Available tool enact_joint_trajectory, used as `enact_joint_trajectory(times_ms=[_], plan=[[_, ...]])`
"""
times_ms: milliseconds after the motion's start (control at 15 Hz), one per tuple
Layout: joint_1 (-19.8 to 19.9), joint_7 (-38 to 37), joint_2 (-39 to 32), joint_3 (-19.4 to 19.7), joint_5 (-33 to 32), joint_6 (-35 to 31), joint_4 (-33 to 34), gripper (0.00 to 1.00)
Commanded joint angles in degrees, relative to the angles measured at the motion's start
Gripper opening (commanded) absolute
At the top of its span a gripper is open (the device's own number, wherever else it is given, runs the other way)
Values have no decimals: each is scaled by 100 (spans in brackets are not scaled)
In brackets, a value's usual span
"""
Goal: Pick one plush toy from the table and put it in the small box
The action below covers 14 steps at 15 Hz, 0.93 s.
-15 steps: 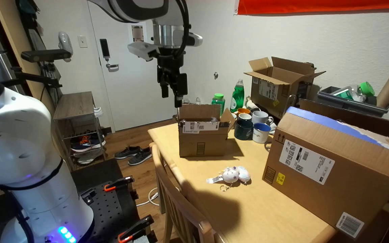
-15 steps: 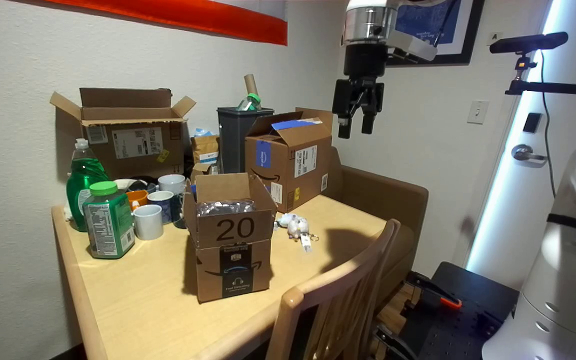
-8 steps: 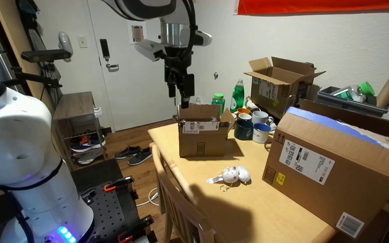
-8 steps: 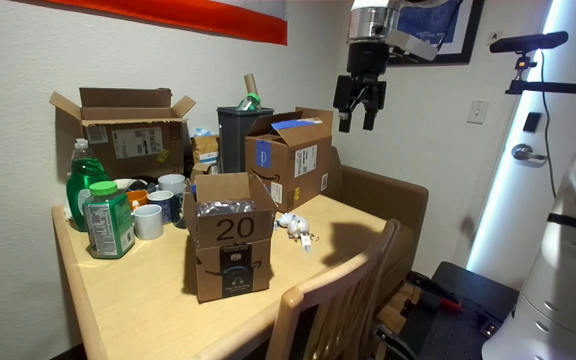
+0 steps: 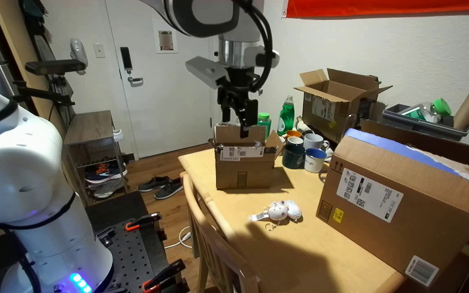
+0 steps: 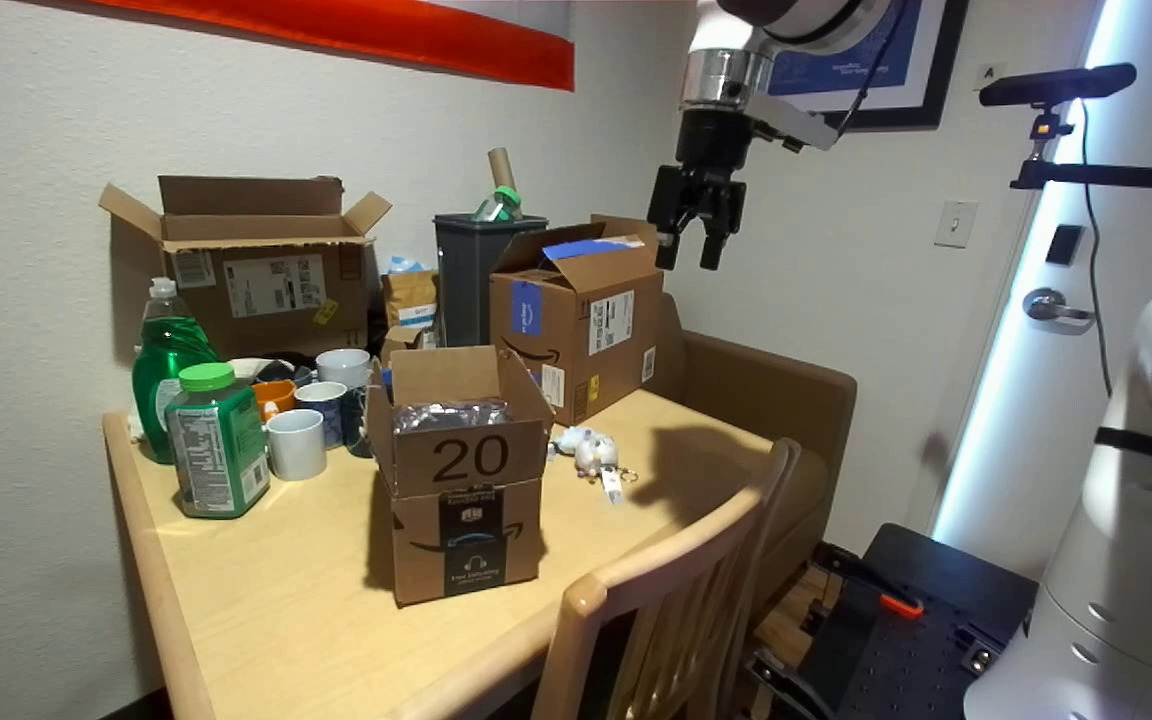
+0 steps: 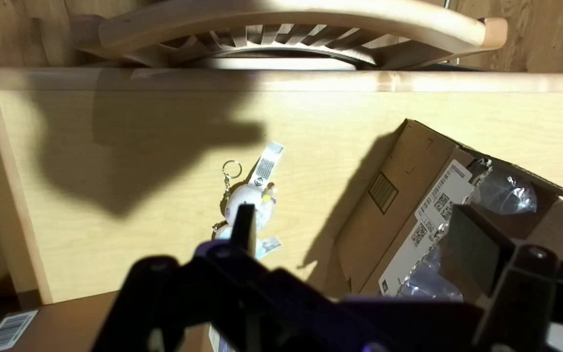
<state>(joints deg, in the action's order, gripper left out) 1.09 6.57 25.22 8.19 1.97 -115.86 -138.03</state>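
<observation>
The light tan wooden table (image 6: 306, 580) is the work surface. The slatted wooden chair (image 6: 681, 535) stands along its edge; keep travel paths clear of the top rail.

The large labelled carton (image 5: 405, 221) stands toward one end of the table. Keep the descent vertical to avoid its wall.

The small cardboard box (image 5: 244, 175) is the destination. Its flaps are raised, and clear plastic packing (image 7: 506, 193) shows inside.

The Robotiq gripper (image 6: 689, 255) hangs well above the table, pointing down. Its fingers (image 7: 245, 227) stand well apart, with nothing between them. The step in hand is judged to be the approach.

The speckled plush toy (image 5: 277, 212) and the bluish-white plush toy (image 5: 294, 210) lie on the table between the small cardboard box and the large labelled carton, apparently touching. Which one is meant cannot be told, nor whether they are linked. In the wrist view one finger covers part of the pair, which suggests poor centring: correct sideways before lowering. Straddle one body at its widest part, and lower until the fingers are near the tabletop. Close gently; the filling should compress. Lift slightly and verify that only one toy rises.

The paper tag (image 7: 268, 161) and the key ring (image 7: 232, 161) extend from the speckled plush toy. Do not grip by either: the tag may slip, and the ring may snag on a flap.
</observation>
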Motion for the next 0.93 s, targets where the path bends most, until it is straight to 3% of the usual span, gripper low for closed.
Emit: enact_joint_trajectory(times_ms=[0, 867], plan=[[11, 427, -644, 93, 250, -158, 412, 100], [281, 1156, -2145, 156, 628, -528, 1121, 100]])
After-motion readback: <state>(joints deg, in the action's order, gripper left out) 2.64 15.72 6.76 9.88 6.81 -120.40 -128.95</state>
